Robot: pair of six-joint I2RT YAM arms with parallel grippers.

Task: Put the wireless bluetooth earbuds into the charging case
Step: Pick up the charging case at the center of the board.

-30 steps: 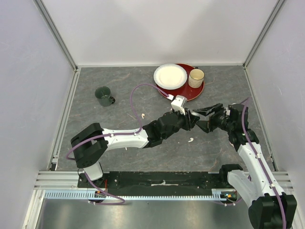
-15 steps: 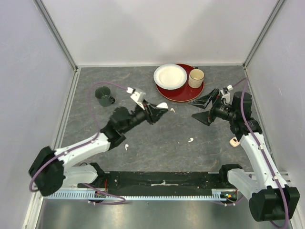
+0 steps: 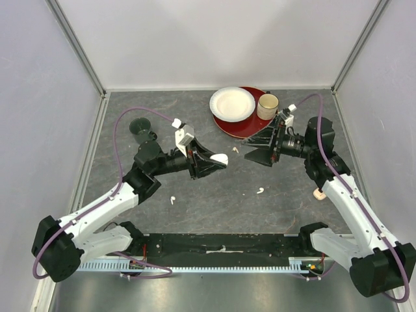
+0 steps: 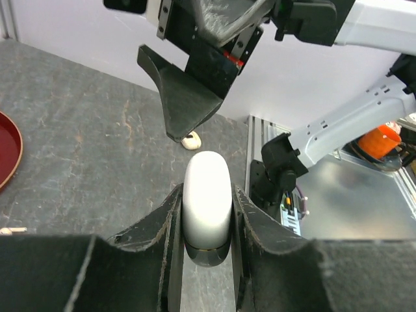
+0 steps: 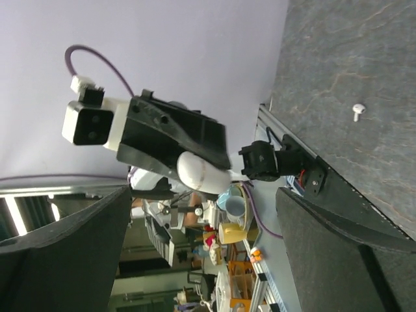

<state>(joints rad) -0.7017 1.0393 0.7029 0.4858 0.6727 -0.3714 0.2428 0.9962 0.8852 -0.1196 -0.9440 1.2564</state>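
My left gripper (image 3: 216,162) is shut on the white charging case (image 3: 221,158) and holds it above the table, the case closed. In the left wrist view the case (image 4: 207,175) sits between the fingers (image 4: 162,221). My right gripper (image 3: 256,148) is open and empty, raised and facing the case from the right; the case also shows in its view (image 5: 203,172). Tiny white earbuds lie on the table: one at mid-right (image 3: 260,191), one at the front left (image 3: 172,199), one by the red plate (image 3: 235,149). A cream case-like piece (image 3: 318,193) lies by the right arm.
A red plate (image 3: 263,127) at the back carries a white paper plate (image 3: 232,104) and a beige mug (image 3: 267,106). A dark green mug (image 3: 141,130) stands at the back left. Walls close in the table on three sides.
The left arm has swung back to the left with the case and lifted it. The right gripper has risen, moved left and turned to face the case.
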